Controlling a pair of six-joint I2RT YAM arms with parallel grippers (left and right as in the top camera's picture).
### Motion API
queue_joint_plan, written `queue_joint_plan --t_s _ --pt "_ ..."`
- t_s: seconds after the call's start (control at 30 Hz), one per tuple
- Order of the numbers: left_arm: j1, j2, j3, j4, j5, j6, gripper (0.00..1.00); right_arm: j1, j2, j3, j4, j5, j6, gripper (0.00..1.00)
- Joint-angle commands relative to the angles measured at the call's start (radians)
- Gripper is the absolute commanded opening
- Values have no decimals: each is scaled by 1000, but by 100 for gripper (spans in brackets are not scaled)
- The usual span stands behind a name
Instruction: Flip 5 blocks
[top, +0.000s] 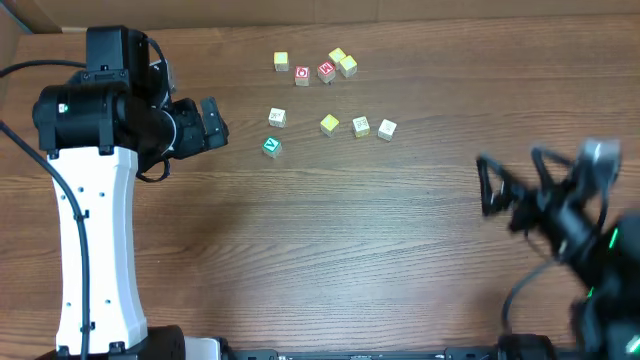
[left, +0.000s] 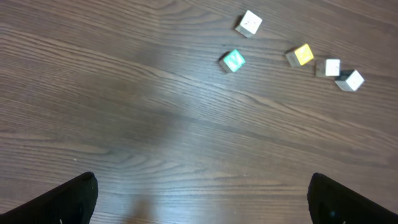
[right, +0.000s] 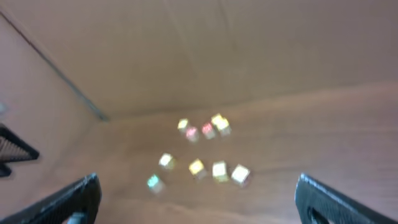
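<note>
Five small blocks lie in a loose row on the wooden table: a white one (top: 277, 117), a green-faced one (top: 271, 147), a yellow one (top: 329, 124) and two cream ones (top: 361, 126) (top: 387, 129). My left gripper (top: 214, 124) hangs open just left of them, holding nothing. In the left wrist view the green block (left: 233, 61) and the white block (left: 249, 23) lie well ahead of the left gripper (left: 202, 202). My right gripper (top: 487, 187), blurred, stands open far to the right. The right wrist view is blurred; its gripper (right: 199, 199) is empty, the green block (right: 153, 182) distant.
Behind the row sits a second cluster: two red-faced cubes (top: 302, 75) (top: 326, 71) and three pale yellow cubes (top: 281, 62) (top: 337, 56) (top: 347, 66). A brown cardboard wall (right: 186, 50) closes the table's far side.
</note>
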Motion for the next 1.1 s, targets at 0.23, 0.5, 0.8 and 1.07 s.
queue_joint_plan --t_s 0.23,0.5,0.8,1.07 --pt "4 19 11 2 -31 -17 100 32 779 976 -732 -96 -43 100" --pt "4 19 11 2 -31 -17 100 243 1014 1032 -608 -130 -48 100" --pt "4 19 11 2 -31 -17 100 390 1186 1032 -562 120 -14 39" --pt "4 19 11 1 -31 -17 100 486 1367 1032 -502 333 8 40"
